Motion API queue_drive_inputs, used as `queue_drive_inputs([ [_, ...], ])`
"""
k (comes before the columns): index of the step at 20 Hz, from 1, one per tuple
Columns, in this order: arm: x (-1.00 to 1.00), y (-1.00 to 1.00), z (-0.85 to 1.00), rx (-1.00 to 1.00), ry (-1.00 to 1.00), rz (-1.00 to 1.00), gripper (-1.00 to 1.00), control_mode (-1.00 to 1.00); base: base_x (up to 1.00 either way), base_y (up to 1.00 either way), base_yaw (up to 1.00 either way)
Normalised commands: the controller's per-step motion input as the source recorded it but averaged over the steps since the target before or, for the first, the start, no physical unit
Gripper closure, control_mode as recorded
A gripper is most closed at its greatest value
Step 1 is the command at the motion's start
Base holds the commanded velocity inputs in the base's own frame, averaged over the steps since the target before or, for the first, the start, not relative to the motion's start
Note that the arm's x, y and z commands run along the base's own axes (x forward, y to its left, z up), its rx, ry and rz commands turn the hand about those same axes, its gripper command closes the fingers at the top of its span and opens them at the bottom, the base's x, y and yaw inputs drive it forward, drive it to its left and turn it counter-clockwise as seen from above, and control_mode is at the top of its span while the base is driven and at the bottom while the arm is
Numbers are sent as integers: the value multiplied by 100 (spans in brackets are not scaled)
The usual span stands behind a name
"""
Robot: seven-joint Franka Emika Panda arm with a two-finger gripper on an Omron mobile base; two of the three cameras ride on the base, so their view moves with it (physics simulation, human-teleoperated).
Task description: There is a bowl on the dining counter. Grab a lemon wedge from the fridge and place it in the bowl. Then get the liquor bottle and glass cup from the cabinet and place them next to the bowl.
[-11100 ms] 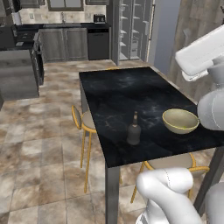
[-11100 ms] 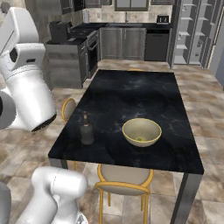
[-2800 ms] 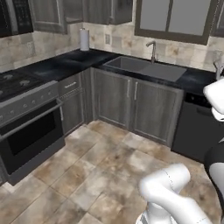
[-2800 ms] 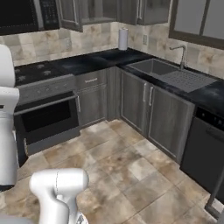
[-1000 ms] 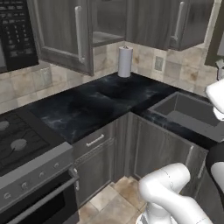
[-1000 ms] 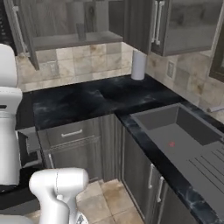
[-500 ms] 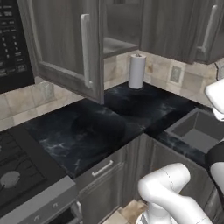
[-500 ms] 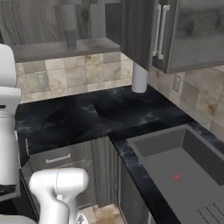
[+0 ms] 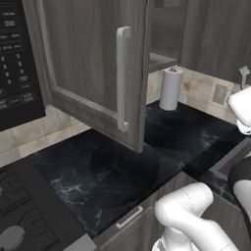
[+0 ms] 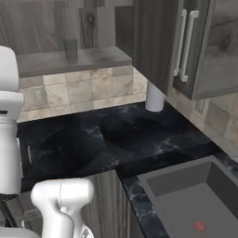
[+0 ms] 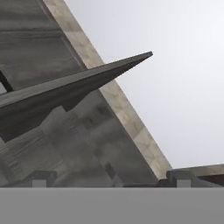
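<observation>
The cabinet (image 9: 93,59) hangs over the black worktop, its door swung open with the long silver bar handle (image 9: 122,78) facing me. On its open shelf (image 10: 93,56) stands the glass cup (image 10: 70,49), small, dark grey and upright. My gripper (image 11: 113,180) is open in the hand view, its fingertips (image 11: 43,177) far apart with nothing between them, looking up along tilted grey cabinet wood and tiled wall. The bowl, dining counter, fridge, lemon wedge and liquor bottle are out of view.
A black microwave (image 9: 14,63) hangs left of the open door. A white paper towel roll (image 9: 170,88) stands at the back of the black worktop (image 10: 116,135). A closed two-handled cabinet (image 10: 186,44) is at right, a sink (image 10: 186,200) below it, a stove (image 9: 19,215) at lower left.
The whole picture has shifted: the base has moved closer to the wall cabinet, which now looms larger and lower in the picture. The gripper has stayed open.
</observation>
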Motion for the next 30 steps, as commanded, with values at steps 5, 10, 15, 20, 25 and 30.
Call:
queue_drive_inputs([
  [5,0,0,0,0,0,0,-100,100,60,-1,10],
  [10,0,0,0,0,0,0,-100,100,80,-26,18],
  [15,0,0,0,0,0,0,-100,100,94,-34,21],
  [20,0,0,0,0,0,0,-100,100,100,-35,26],
  [25,0,0,0,0,0,0,-100,100,100,-44,31],
  [30,0,0,0,0,0,0,-100,100,100,-45,31],
])
